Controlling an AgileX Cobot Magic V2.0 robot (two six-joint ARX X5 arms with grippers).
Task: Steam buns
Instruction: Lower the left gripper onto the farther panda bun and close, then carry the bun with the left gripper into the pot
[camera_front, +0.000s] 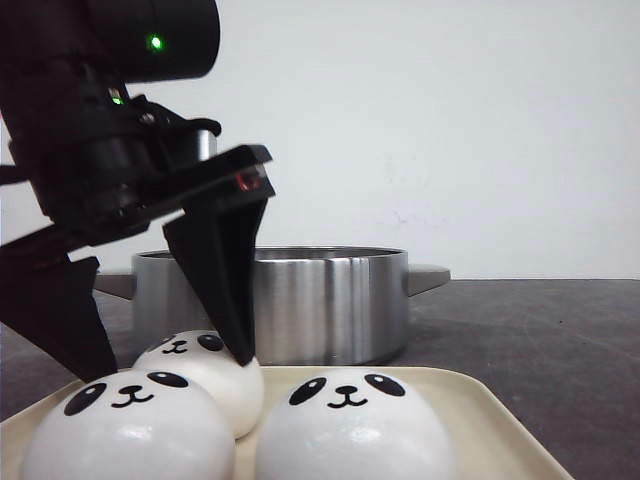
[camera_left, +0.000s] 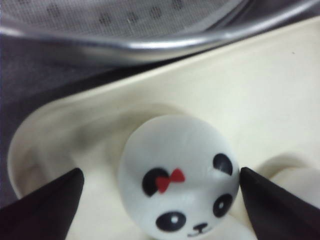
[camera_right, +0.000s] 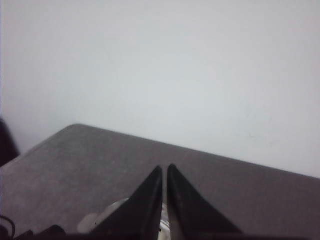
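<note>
Three white panda-faced buns sit on a cream tray (camera_front: 470, 405): one front left (camera_front: 125, 430), one front right (camera_front: 350, 430), one behind them (camera_front: 215, 375). My left gripper (camera_front: 178, 367) is open and straddles the back bun. In the left wrist view this bun (camera_left: 175, 150) has a red bow by one ear; the gripper (camera_left: 161, 172) has one fingertip (camera_left: 270, 200) at the bun's side and the other fingertip (camera_left: 50, 205) apart from it. My right gripper (camera_right: 165, 170) is shut and empty above the dark table. A fourth bun is not in view.
A steel pot (camera_front: 320, 300) with side handles stands just behind the tray; its perforated steamer insert (camera_left: 125, 20) shows in the left wrist view. Dark table (camera_front: 540, 340) extends right of the tray. A white wall is behind.
</note>
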